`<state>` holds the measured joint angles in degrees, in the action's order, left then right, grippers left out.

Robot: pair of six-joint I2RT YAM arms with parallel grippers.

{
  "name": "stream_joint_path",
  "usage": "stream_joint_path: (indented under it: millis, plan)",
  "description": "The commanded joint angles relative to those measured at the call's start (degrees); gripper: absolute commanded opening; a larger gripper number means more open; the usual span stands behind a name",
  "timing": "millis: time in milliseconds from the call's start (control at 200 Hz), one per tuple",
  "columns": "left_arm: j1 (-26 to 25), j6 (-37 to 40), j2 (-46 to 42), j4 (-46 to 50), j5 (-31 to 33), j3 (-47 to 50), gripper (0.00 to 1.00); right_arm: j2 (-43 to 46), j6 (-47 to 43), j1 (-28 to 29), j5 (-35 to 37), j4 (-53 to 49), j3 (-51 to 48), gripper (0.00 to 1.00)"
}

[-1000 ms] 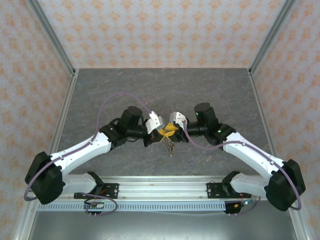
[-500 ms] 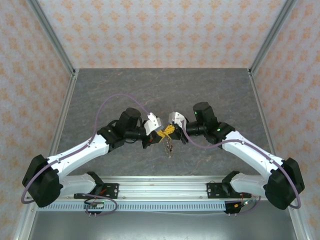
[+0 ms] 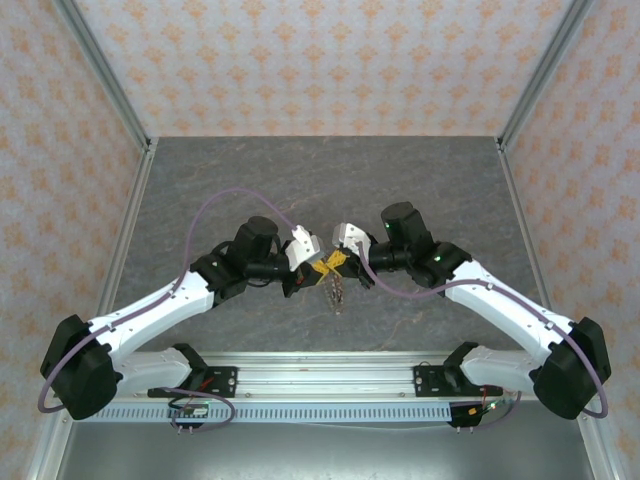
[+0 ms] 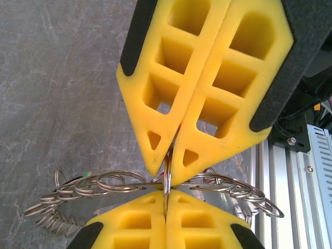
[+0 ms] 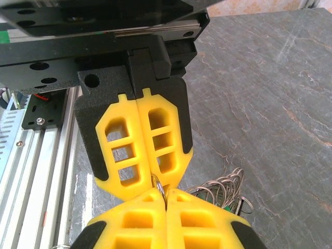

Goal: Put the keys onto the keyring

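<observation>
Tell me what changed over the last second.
The right gripper closed its jaws onto the keyring, meeting the left gripper tip to tip. In the top view the joined grippers shifted slightly to the left. Unchanged: the left gripper stayed shut on the same ring, and the ring's small loops still dangle beside and below the fingers.

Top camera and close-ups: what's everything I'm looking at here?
table: one, grey marbled, centre
walls: three, orange-patterned, around table
rail: one, silver, near edge
keyring: one, metal, bunched loops, between both grippers
keys: none visible; green speck among loops
left arm: one, white and black, left side
right arm: one, white and black, right side
left gripper: one, yellow pads, shut on keyring
right gripper: one, yellow pads, shut on keyring
</observation>
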<state>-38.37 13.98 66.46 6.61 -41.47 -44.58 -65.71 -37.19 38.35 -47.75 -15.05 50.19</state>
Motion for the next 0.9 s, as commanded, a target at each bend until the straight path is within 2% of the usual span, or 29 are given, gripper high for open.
stream_joint_path:
  millis: [0, 250, 425, 681, 896]
  plan:
    - [0.0, 1.1, -0.7, -1.8, -1.0, -0.4, 0.0, 1.3, 0.0, 0.1, 0.7, 0.0, 0.1, 0.01]
    - [0.0, 1.6, -0.1, -1.8, 0.3, -0.8, 0.0, 1.1, -1.8, 0.1, 1.4, -5.0, 2.6, 0.0]
    - [0.0, 0.6, 0.7, -2.7, 0.0, -0.6, 0.15, 0.9, -1.2, 0.1, 1.8, -3.4, 1.5, 0.0]
    - [0.0, 1.1, 0.1, -2.5, 2.4, 0.2, 0.21, 0.2, 0.2, 0.1, 3.1, -0.5, 0.2, 0.0]
    - [0.0, -0.6, -1.6, -5.1, 5.4, 2.0, 0.22, -0.8, 1.6, 0.0, 4.3, -0.9, -0.1, 0.0]
